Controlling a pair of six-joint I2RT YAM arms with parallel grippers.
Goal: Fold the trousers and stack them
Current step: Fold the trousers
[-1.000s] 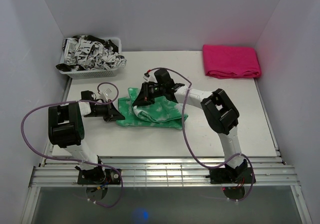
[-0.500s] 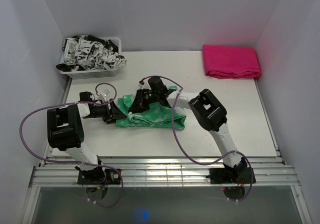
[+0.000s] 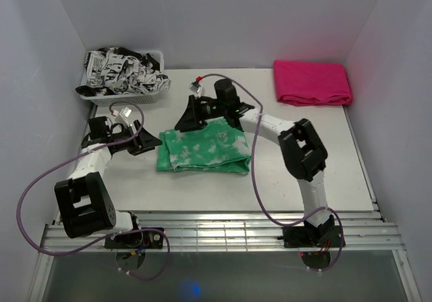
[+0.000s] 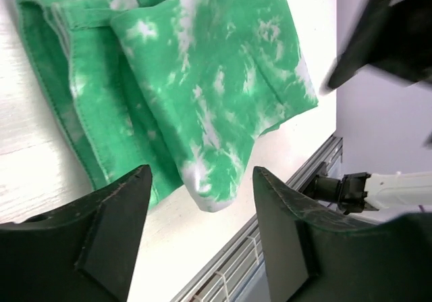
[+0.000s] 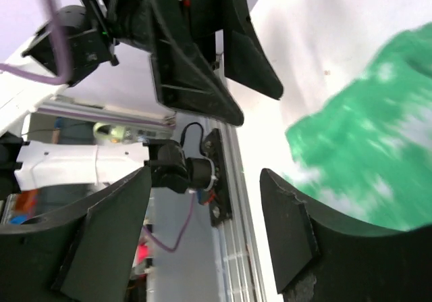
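Green tie-dye trousers [image 3: 202,151] lie folded flat on the white table, also filling the left wrist view [image 4: 182,79]. My left gripper [image 3: 144,140] hovers just off their left edge, open, with nothing between its fingers [image 4: 101,234]. My right gripper [image 3: 190,115] is above their far left corner, open and holding nothing. In the right wrist view the green trousers [image 5: 364,153] show at the right and the left gripper [image 5: 196,52] at the top. Folded pink trousers [image 3: 312,82] lie at the far right corner.
A white basket [image 3: 111,98] heaped with black-and-white clothing stands at the far left corner. Purple cables loop from both arms. White walls close in the table on three sides, and a metal rail [image 3: 216,238] runs along the near edge.
Both grippers have opened and let go of the green trousers, which now lie flatter. The left gripper drew back to the left, and the right gripper lifted away towards the far side.
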